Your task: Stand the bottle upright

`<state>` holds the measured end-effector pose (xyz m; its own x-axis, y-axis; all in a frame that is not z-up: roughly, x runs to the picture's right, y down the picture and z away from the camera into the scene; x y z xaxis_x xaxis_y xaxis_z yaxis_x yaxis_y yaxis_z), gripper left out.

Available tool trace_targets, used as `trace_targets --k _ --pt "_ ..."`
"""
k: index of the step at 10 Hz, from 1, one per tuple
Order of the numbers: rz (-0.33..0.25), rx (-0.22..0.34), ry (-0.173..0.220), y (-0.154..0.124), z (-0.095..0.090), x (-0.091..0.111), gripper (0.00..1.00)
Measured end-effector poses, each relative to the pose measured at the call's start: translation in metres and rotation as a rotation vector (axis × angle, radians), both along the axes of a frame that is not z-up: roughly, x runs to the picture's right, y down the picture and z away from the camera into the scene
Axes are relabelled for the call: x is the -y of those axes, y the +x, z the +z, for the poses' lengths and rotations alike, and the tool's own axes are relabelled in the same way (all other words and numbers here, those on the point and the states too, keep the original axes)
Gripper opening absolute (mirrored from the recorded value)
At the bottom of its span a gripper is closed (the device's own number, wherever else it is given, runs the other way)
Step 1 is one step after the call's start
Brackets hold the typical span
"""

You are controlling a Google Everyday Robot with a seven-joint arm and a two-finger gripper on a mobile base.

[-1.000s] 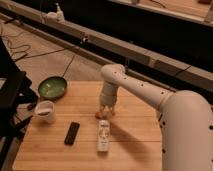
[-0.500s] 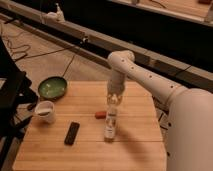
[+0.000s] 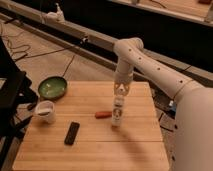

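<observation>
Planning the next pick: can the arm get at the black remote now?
Probably not yet: the tool, over the table, is shut on the upright bottle; the remote lies uncovered.

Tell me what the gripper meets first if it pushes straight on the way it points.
The bottle: the gripper points down, shut on its top end, with the wooden table beneath.

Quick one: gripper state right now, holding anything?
The gripper: closed on the top of the bottle, which stands upright on the wooden table, right of its centre.
</observation>
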<state>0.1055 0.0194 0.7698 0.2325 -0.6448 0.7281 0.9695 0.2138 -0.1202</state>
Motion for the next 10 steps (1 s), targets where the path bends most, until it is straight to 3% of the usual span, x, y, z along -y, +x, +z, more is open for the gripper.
trace_targets --k 3,10 --pt "-0.009 -0.061 0.029 0.015 -0.006 0.007 0.0" --pt "0.075 -0.058 0.143 0.018 0.017 0.012 0.0"
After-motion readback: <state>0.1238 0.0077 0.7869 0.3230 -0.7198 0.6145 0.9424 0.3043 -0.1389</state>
